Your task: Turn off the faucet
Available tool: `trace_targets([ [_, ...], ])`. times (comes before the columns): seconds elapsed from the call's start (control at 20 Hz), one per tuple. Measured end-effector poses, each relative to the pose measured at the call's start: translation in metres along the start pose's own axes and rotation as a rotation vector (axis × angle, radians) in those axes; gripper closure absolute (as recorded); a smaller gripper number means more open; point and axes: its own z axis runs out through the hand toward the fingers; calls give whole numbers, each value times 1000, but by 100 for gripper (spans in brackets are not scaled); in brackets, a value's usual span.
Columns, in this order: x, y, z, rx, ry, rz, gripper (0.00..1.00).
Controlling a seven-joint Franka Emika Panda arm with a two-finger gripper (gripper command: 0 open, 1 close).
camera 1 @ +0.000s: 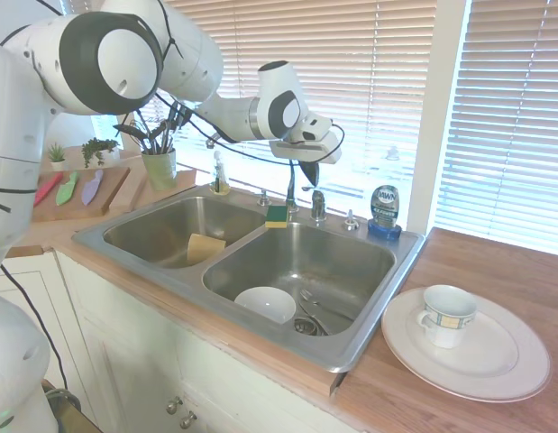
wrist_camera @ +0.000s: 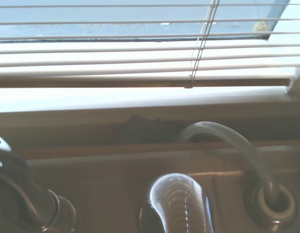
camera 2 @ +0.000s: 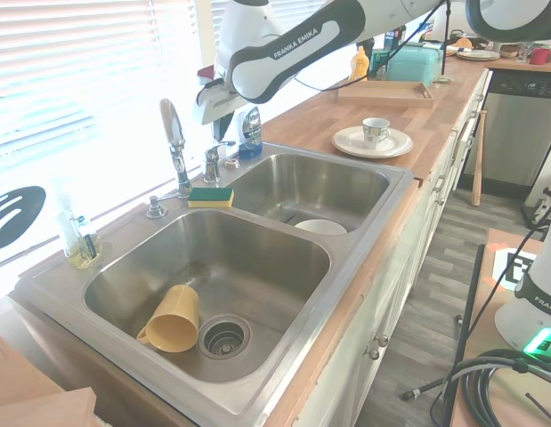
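The faucet (camera 1: 291, 197) stands on the back rim of the sink (camera 1: 369, 336), between the two basins. Its thin arched spout (camera 2: 173, 133) rises at the divider, and its short upright lever (camera 1: 318, 206) is just beside it, on the side of the soap bottle (camera 1: 385, 209).

The hand (camera 1: 303, 173) hangs above the lever and close to it, without touching. It points downward, which suits a descent onto the lever. The wrist view agrees: the rounded chrome top of the lever (wrist_camera: 178, 204) fills the lower middle of the picture, so the hand appears lined up over it. The hand is clenched; it grasps nothing.

No stream of water can be made out at the spout, so the tap is not running.

The approach looks nearly done; contact and the turning of the lever are not yet made. The spout is very near the hand, so a sideways drift might knock it. The sponge (camera 2: 210, 196) lies on the rim at the faucet's foot, clear of the lever.
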Motion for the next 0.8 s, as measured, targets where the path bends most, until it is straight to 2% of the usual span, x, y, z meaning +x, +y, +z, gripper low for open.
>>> trace_targets([
  [0.5,-12,23,7,-52,-45,-3,100],
  [0.55,-15,26,5,-68,-62,0,100],
  [0.8,-47,60,-1,-219,-238,0,100],
])
